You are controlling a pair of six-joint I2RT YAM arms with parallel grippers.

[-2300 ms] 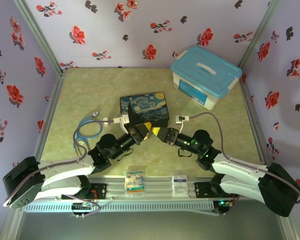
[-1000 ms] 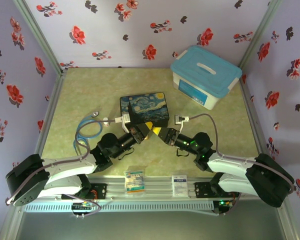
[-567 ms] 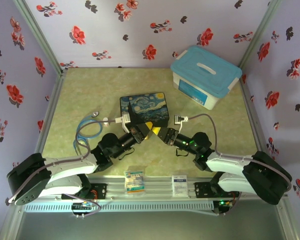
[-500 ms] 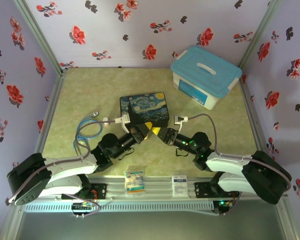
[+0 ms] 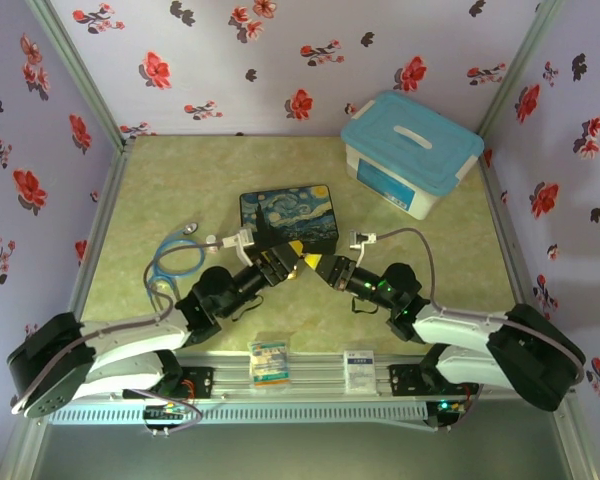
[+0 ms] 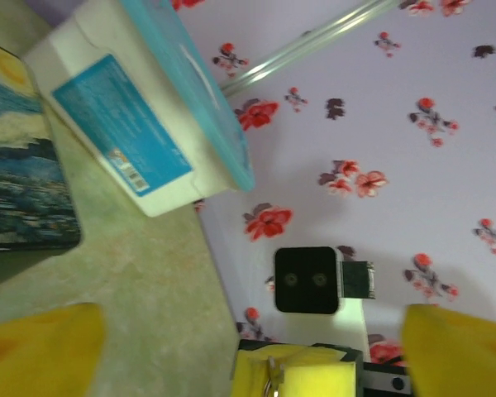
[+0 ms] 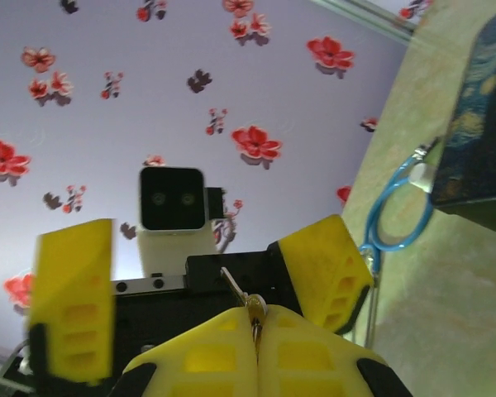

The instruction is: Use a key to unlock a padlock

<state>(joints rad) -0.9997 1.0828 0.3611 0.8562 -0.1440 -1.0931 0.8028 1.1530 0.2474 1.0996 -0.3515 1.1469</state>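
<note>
Because the right hand (image 7: 255, 331) is clenched on the padlock (image 7: 252, 308) with its very tips alone, the brass body barely peeping out and a thin silver sliver (image 7: 231, 285) poking beyond it, the grip looks easy to upset. Both hands meet over the counter (image 5: 180, 180), just in front of the tin (image 5: 288, 217). The left hand (image 5: 290, 253) is released, its fingers (image 7: 326, 269) spread wide to either side of the right hand's tips. I judge the chief risk to be a closing that lands off-centre: a push on the sliver or on one corner could twist the padlock out of the pinch and drop it to the counter. Fingers could also strike fingers, so close do they stand. Whether the sliver is shackle or key I cannot tell, and that leaves the key's place unsure
</note>
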